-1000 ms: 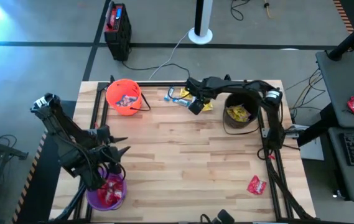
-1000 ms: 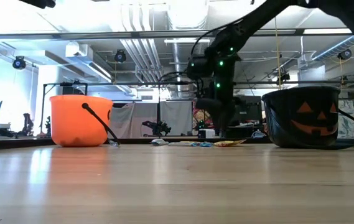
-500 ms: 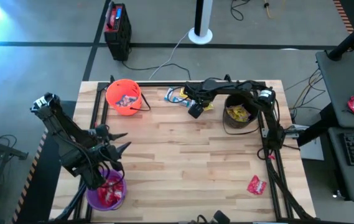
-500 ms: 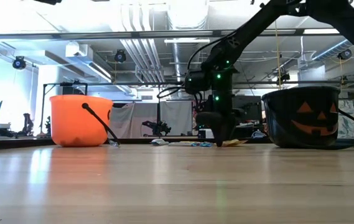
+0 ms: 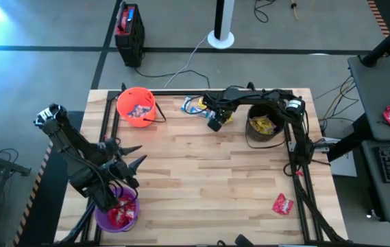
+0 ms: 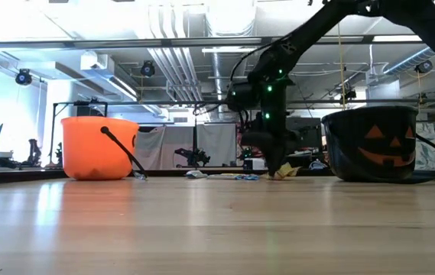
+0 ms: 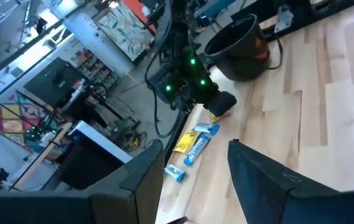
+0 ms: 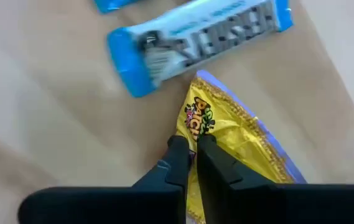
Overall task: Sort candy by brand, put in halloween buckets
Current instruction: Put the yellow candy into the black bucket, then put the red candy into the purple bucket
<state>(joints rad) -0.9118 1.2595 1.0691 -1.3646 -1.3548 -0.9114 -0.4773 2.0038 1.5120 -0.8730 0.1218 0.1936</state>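
Note:
My right gripper [image 8: 192,155] stands at the table's far edge, between the orange bucket [image 5: 136,106] and the black bucket [image 5: 264,125], shut on a yellow candy packet [image 8: 226,143]. Blue-and-white candy packets [image 8: 195,31] lie flat on the table just beyond it. Yellow packets lie inside the black bucket. My left gripper [image 5: 131,163] hangs open at the near left, above the purple bucket [image 5: 117,211], which holds red packets. Nothing is between its fingers [image 7: 145,180]. My right gripper pinches the yellow packet near one of its ends [image 8: 193,127] between its two fingers [image 8: 178,155]. They come from above, pointing steeply down. The crinkled packet rests on the table under them [image 6: 284,173].
A single red packet [image 5: 282,204] lies on the table at the near right. More blue-and-white packets [image 5: 196,104] lie at the far edge beside the orange bucket, whose handle [image 5: 159,113] hangs toward the table's middle. The wooden middle of the table [image 5: 201,171] is bare.
My right gripper has gone down onto the far-edge candy and has shut on the yellow packet. The packet stays on the table.

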